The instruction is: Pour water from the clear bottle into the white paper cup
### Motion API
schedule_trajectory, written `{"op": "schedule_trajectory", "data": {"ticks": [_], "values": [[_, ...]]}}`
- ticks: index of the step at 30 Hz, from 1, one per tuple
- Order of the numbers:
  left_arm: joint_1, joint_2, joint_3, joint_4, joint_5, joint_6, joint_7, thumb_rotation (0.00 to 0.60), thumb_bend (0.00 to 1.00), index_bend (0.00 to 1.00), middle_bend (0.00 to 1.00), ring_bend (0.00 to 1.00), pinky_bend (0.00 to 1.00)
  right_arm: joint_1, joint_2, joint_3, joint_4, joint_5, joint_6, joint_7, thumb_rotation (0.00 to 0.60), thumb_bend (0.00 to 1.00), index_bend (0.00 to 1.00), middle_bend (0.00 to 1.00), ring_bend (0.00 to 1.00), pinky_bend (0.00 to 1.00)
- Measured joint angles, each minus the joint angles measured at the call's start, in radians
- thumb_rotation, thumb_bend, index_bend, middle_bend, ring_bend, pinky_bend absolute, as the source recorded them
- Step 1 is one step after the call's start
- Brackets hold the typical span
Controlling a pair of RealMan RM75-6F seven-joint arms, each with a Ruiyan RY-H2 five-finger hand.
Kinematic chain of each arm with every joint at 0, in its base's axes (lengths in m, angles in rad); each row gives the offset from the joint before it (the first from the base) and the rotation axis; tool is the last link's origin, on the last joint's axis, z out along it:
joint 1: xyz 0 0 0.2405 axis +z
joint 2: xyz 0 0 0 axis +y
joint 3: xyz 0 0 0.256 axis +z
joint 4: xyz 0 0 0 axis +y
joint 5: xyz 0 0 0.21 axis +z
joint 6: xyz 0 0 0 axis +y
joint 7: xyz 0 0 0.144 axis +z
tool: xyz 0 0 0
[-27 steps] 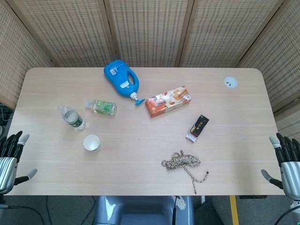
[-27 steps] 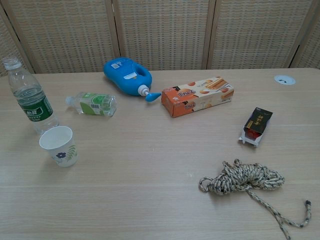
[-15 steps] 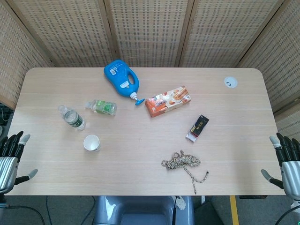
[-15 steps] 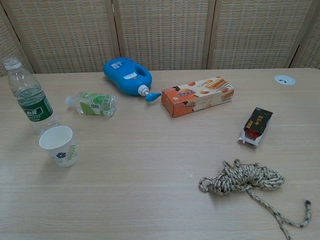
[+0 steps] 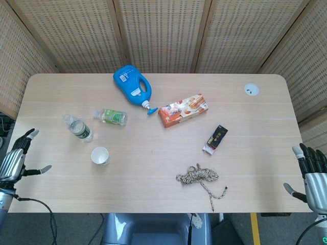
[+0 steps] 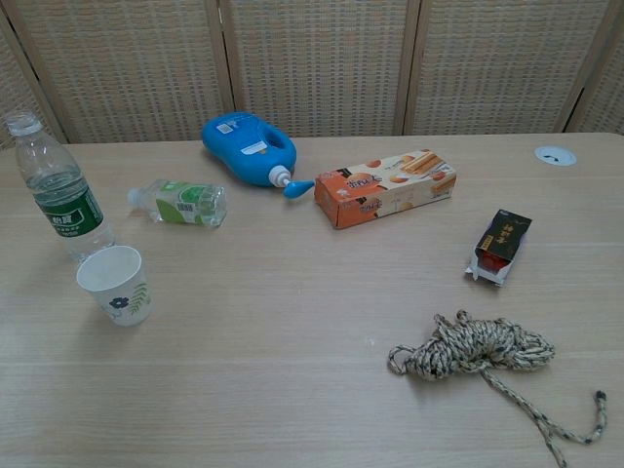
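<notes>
Hovering off the table's left edge, the left hand (image 5: 18, 158) is spread and empty; right hand (image 5: 311, 176) likewise; green-labelled clear plastic bottle (image 6: 60, 190) text unreadable.

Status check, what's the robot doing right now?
Both hands open, left hand and right hand off the table edges. Clear bottle upright, untouched, behind paper cup. Nothing blocking.

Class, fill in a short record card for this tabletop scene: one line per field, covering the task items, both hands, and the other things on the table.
Bottle: clear bottle upright, cap on, left side of table
Cup: white paper cup upright, just in front of the bottle
Left hand: left hand at table's left edge, fingers apart, holding nothing
Right hand: right hand at right edge, holding nothing
Others: small bottle lying down, blue jug, biscuit box, dark packet, rope
</notes>
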Motion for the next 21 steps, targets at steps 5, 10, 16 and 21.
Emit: {"op": "schedule_trajectory", "data": {"ticks": [5,10,16,21], "values": [[-0.087,-0.110,-0.045,0.228,-0.057,-0.181,-0.293,0.600,0.03,0.00,0.00,0.00,0.00,0.003,0.001,0.002,-0.001,0.008,-0.006,0.005,0.600,0.00,0.00,0.00,0.00,0.00],[-0.165,-0.208,-0.081,0.379,-0.092,-0.282,-0.408,0.600,0.03,0.00,0.00,0.00,0.00,0.005,0.003,0.004,0.004,0.017,-0.015,0.020,0.600,0.00,0.00,0.00,0.00,0.00],[-0.230,-0.289,-0.107,0.470,-0.110,-0.349,-0.485,0.600,0.03,0.00,0.00,0.00,0.00,0.012,0.002,0.007,0.007,0.029,-0.030,0.018,0.600,0.00,0.00,0.00,0.00,0.00],[-0.267,-0.338,-0.116,0.526,-0.107,-0.372,-0.519,0.600,0.03,0.00,0.00,0.00,0.00,0.019,-0.003,0.010,0.009,0.046,-0.048,0.008,0.600,0.00,0.00,0.00,0.00,0.00]]}}
